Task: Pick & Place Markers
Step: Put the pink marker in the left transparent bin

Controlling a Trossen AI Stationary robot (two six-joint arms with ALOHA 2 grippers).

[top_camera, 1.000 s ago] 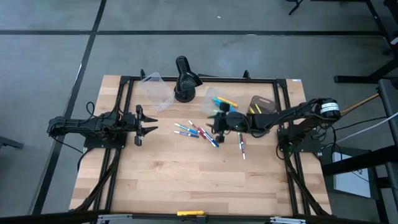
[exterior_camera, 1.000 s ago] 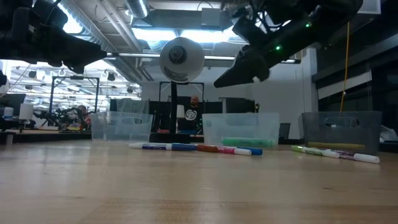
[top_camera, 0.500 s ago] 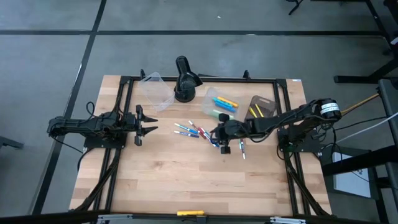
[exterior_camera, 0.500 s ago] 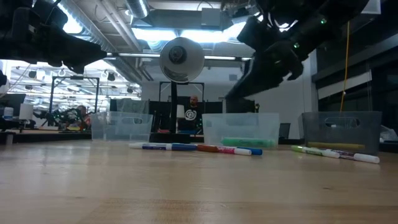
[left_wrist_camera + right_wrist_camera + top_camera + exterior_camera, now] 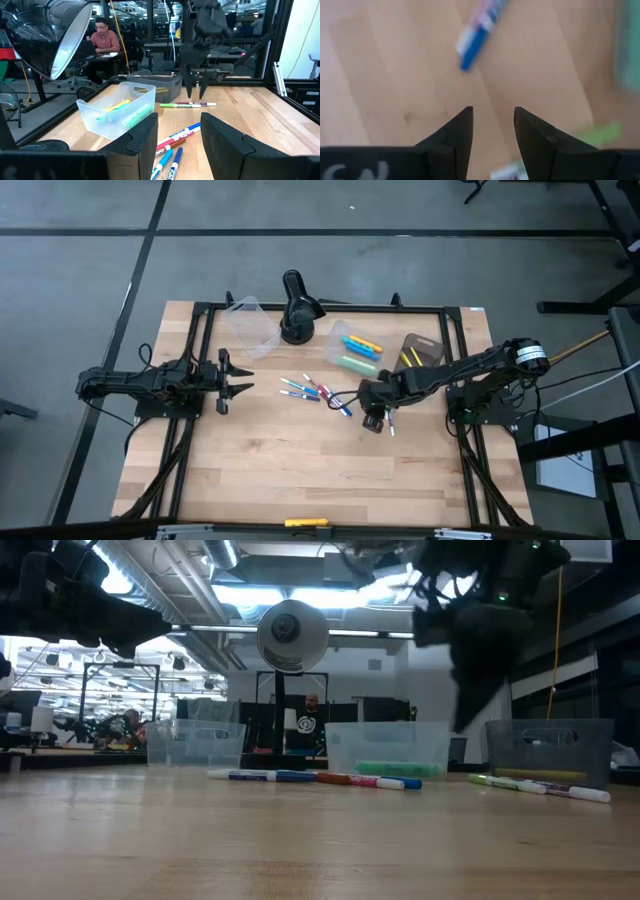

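High view: right hand (image 5: 373, 421) open, pointing down.

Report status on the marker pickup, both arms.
Right gripper open, empty, pointing down over the loose markers mid-table. Left gripper open, waiting at the left side. Some markers already in the clear tub. Nothing blocking.

Black desk lamp (image 5: 296, 308) at table's far edge; clear tub (image 5: 246, 326) beside it; dark tub (image 5: 421, 352)
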